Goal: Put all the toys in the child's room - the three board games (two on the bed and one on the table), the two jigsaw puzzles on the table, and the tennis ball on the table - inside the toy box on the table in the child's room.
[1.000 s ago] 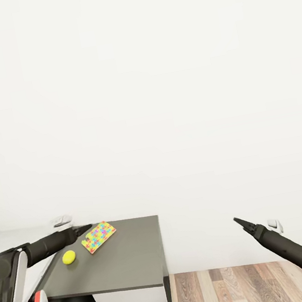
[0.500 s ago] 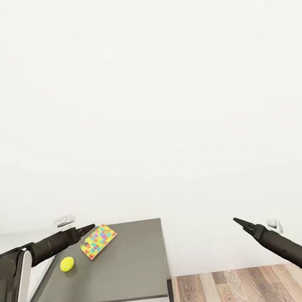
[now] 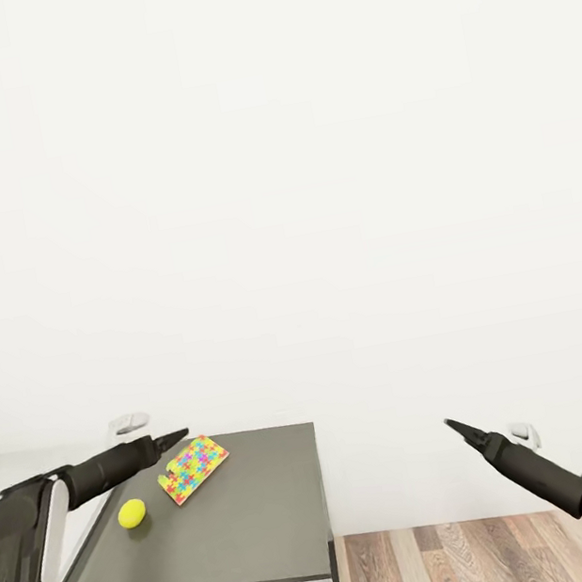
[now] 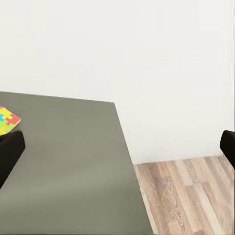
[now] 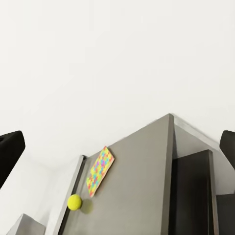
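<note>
The left gripper [image 3: 178, 436] hangs over the dark table [image 3: 245, 519], fingers spread wide in its wrist view and empty. The puzzle [image 3: 193, 468] lies just beneath and beyond its tip, the ball [image 3: 132, 513] near below the forearm. The right gripper [image 3: 451, 425], also wide and empty, hovers well apart over the wood floor [image 3: 471, 555].

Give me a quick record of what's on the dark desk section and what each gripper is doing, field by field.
surface: dark grey table section, against a white wall
tennis ball: resting on the table near its left side
jigsaw puzzle: lying flat, just behind and right of the ball
left gripper: open, empty, over the table near the puzzle
right gripper: open, empty, off the table over the wood floor
</note>
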Controlling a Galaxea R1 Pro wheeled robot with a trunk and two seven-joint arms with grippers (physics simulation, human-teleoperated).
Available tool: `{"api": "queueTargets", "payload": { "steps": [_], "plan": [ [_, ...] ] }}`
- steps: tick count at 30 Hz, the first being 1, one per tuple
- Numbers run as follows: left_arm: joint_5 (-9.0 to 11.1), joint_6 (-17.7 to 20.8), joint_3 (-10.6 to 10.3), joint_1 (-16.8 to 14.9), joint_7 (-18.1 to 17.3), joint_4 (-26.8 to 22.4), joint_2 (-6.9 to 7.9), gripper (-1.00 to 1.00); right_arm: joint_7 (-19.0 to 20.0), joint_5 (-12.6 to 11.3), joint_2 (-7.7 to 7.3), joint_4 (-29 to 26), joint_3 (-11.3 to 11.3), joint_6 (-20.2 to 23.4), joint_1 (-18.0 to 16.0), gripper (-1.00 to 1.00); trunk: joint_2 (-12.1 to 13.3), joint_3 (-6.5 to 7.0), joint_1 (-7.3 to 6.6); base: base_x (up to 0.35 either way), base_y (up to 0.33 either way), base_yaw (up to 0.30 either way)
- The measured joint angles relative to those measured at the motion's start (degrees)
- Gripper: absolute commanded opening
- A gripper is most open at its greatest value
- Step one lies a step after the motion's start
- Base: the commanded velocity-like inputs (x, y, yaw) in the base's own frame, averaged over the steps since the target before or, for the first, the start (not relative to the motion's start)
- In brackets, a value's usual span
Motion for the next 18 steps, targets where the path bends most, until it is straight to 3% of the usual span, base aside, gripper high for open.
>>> {"api": "queueTargets", "payload": {
  "steps": [5, 18],
  "plan": [
    [1.01, 1.63, 1.55, 1.61, 0.22, -1.61, -0.4, 1.0, 0.87, -0.09, -0.03, -0.48, -0.55, -0.24, 0.58, 1.0, 0.0, 0.0, 0.0, 0.005, 0.028, 0.0],
    [0.83, 4.41, 1.47, 2.13, 0.45, -5.62, -0.48, 1.0, 0.89, -0.12, -0.04, -0.53, -0.63, -0.09, 0.64, 1.0, 0.0, 0.0, -0.01, 0.057, 0.094, 0.0]
  ]
}}
